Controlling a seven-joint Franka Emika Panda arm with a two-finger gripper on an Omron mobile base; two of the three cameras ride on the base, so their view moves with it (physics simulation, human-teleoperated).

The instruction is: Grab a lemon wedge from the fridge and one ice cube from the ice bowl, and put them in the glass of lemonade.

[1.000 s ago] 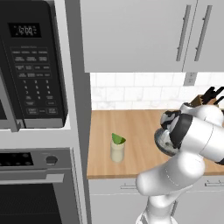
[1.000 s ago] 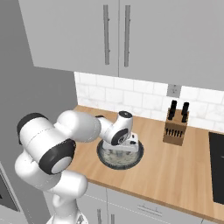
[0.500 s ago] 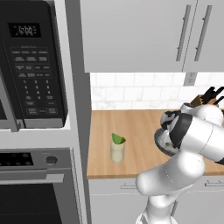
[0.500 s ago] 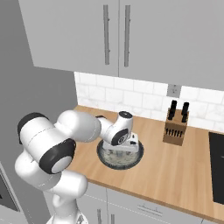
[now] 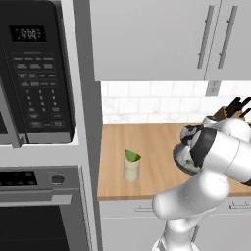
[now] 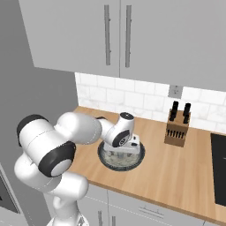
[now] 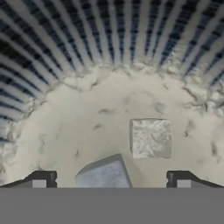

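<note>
The glass of lemonade stands on the wooden counter near its left end, and a yellow-green lemon wedge rests on its rim. To its right sits the ice bowl, round and grey; its rim peeks out beside my arm. My gripper points down into the bowl, open. In the hand view its fingertips stand wide apart just above the whitish bowl floor. One ice cube lies between them and a second ice cube lies a little farther in. The fridge is out of view.
A knife block stands at the back of the counter, right of the bowl. A dark cooktop lies at the far right. A microwave and oven fill the wall left of the counter. Upper cabinets hang overhead.
</note>
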